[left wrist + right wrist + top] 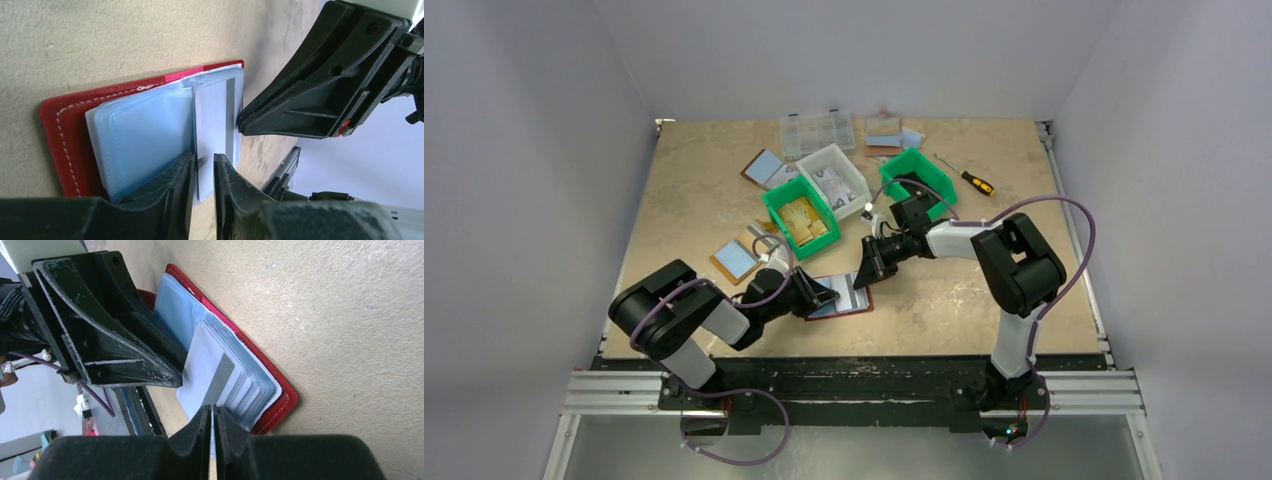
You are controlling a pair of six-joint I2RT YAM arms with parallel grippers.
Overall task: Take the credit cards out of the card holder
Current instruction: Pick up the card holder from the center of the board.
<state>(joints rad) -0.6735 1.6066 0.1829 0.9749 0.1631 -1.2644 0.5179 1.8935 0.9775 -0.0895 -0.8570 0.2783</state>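
The card holder (856,303) lies open on the table near the front edge, with a red rim (55,130) and pale blue sleeves. One pale grey credit card (210,125) with a dark band sticks partly out of its sleeve toward the table edge. My left gripper (204,160) stands over the card's free end with a narrow gap between its jaws. Card and table show through that gap. My right gripper (211,410) is shut to a hairline slit. Its tip (240,122) rests at the holder's edge (280,390) beside the card's band (220,377). Whether it pinches anything is unclear.
Behind the holder stand two green bins (802,218) (919,170), a white bin (834,175) and a clear organiser box (816,130). Tan-rimmed bifolds (736,258) lie at the left. A screwdriver (969,178) lies at the back right. The table's front rail (287,170) runs close by.
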